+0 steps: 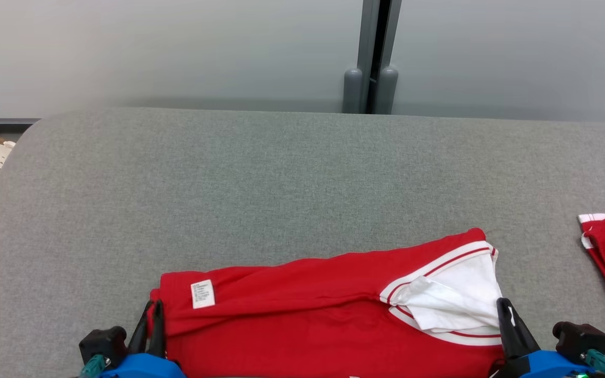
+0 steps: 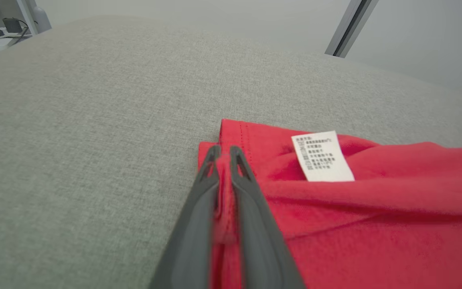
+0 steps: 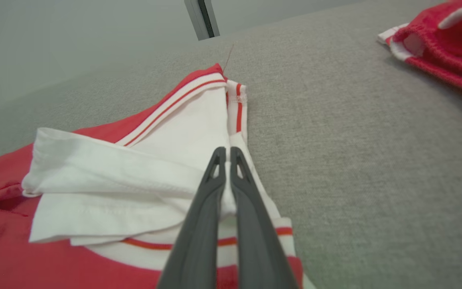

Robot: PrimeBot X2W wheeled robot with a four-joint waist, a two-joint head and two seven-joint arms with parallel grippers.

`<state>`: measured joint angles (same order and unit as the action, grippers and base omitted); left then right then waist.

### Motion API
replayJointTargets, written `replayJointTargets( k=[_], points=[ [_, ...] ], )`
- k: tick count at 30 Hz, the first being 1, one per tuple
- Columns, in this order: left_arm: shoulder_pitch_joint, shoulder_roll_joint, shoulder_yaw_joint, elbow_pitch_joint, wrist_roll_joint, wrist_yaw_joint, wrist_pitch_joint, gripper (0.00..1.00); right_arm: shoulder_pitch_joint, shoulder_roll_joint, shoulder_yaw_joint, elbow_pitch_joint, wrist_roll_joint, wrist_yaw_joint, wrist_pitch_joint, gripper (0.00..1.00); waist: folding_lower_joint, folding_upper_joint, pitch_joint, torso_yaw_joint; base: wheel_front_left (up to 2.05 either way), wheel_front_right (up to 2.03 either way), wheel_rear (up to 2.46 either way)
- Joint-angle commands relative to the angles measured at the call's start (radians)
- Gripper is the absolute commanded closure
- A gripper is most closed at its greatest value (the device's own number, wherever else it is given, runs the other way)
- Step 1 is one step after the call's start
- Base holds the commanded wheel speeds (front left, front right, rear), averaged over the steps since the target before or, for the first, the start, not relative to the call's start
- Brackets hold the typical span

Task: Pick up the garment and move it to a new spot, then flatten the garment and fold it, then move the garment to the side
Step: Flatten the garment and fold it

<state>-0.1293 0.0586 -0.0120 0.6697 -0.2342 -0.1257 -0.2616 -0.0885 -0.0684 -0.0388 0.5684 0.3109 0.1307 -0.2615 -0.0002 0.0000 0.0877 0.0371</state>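
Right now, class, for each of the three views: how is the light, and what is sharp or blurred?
Head view: soft, even light, no glare, the red garment sharp on the grey table. Left wrist view: the label in focus, cloth at the bottom edge blurred. Right wrist view: the second red garment at top right soft.

The red garment [image 1: 308, 320] is being looked down on from above its near edge by the head view, while its label [image 2: 322, 156] corner and its white-trimmed end [image 3: 142, 176] are being viewed closely, low along the cloth, by the left and right wrist views, both parts being shared with the head view.
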Motion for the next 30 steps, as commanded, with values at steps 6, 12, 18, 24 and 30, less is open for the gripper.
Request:
replayJointTargets(
  k=[6,12,18,24,30],
  points=[
    [0.045,-0.005,0.034,-0.055,0.029,0.004,-0.004,0.00,0.007,-0.010,-0.023,-0.002,-0.037,0.000,-0.004,0.00,0.0002,0.0000,-0.019,0.010,0.00,0.00,0.00],
    [0.071,-0.008,0.040,-0.125,0.030,0.008,-0.004,0.00,-0.043,-0.015,-0.030,0.005,-0.089,0.000,-0.004,0.00,0.0002,0.0000,-0.008,0.018,0.00,0.00,0.00],
    [0.063,-0.007,-0.005,-0.133,-0.014,0.009,-0.004,0.00,-0.106,-0.017,-0.037,0.149,-0.141,0.000,0.017,0.00,0.0002,0.0000,0.014,0.043,0.00,0.00,0.00],
    [0.054,-0.008,-0.023,-0.141,-0.029,0.015,-0.004,0.00,-0.105,0.009,0.016,0.303,-0.114,0.002,0.066,0.78,0.0002,0.0000,0.018,0.065,0.00,0.00,0.00],
    [0.081,-0.008,-0.012,-0.144,-0.029,0.018,-0.004,0.00,-0.131,-0.052,-0.084,0.322,-0.090,-0.006,0.008,1.00,0.0002,0.0000,0.007,0.049,0.00,0.00,0.00]
  ],
)
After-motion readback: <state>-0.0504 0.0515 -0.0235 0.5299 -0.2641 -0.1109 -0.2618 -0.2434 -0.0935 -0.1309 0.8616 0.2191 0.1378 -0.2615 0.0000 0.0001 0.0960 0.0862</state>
